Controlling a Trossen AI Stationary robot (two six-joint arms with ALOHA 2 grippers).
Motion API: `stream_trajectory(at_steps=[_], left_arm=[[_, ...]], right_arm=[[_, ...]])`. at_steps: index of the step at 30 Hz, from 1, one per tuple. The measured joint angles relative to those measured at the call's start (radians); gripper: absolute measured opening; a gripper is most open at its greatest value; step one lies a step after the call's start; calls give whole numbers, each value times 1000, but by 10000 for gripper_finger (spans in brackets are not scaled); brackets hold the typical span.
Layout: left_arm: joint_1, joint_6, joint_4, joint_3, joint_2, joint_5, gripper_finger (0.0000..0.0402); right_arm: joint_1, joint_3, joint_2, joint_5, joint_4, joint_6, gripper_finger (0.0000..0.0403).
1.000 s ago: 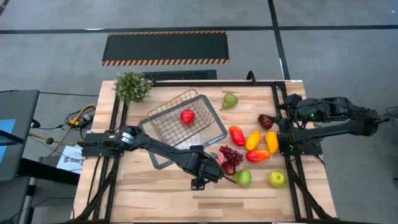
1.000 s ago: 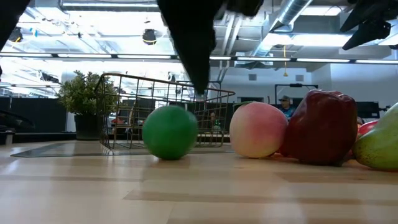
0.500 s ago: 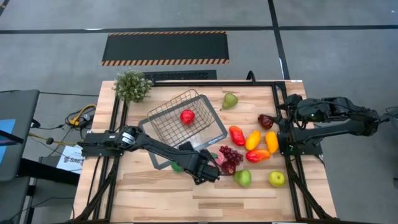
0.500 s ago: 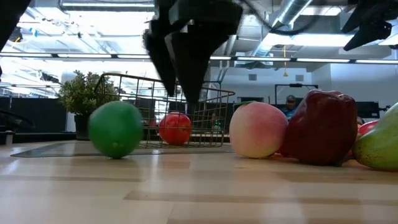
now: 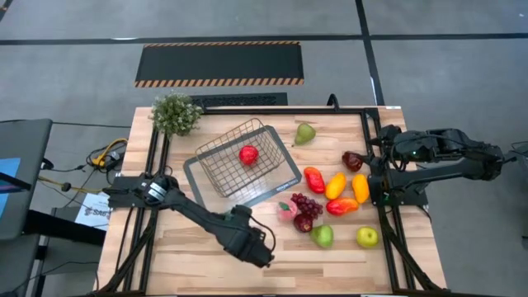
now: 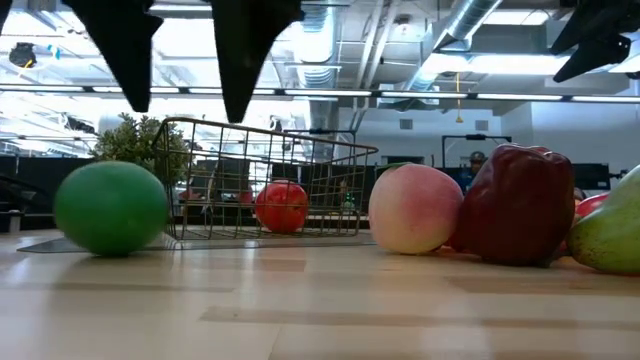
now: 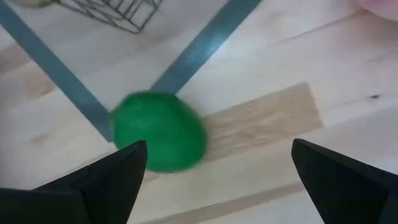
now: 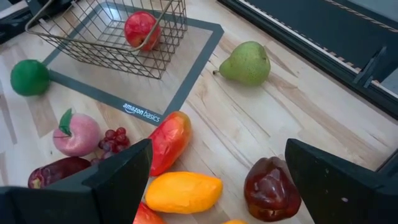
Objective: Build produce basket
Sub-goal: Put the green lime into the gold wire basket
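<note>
**Green ball loose by the tray corner**

The green ball (image 7: 159,132) is sitting on the surface (image 5: 330,264), touching the tray (image 5: 289,169) corner beside the basket (image 5: 235,157), which is holding a red fruit (image 5: 248,154). The left pincer (image 5: 260,252) is hovering open and empty nearby; the right pincer (image 8: 211,180) is waiting open too.

Non-task items recorded around the work table

We noted a bushy green potted plant (image 5: 175,113) at the far left corner of the light wooden table (image 5: 206,272); a black floor mat (image 5: 219,63) with yellow-and-black striped edges lay on the grey floor beyond the table. We logged yellow and orange cables (image 5: 106,154) beside the table's left edge, with a white printed sheet (image 5: 91,208) near them. In the low view we recorded ceiling ducts (image 6: 470,25) overhead and a person (image 6: 473,166) far off in the room behind.
</note>
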Motion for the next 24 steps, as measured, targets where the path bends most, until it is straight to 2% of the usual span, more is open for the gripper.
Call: stream_trajectory(at_steps=[3,9,12,15,21,24], left_arm=[[2,-112,-1,-40,1,14,385],[-15,-346,-5,-136,0,112,385],[-30,-457,-3,-178,0,119,385],[-38,-531,6,-218,-1,76,385],[-8,-528,65,-287,-1,-59,385],[15,-505,128,-340,-1,-67,385]], right_arm=[[0,0,0,0,0,0,385],[0,0,0,0,0,0,385],[0,0,0,0,0,0,385],[0,0,0,1,1,0,385],[0,0,0,1,0,0,385],[0,0,0,1,0,0,385]])
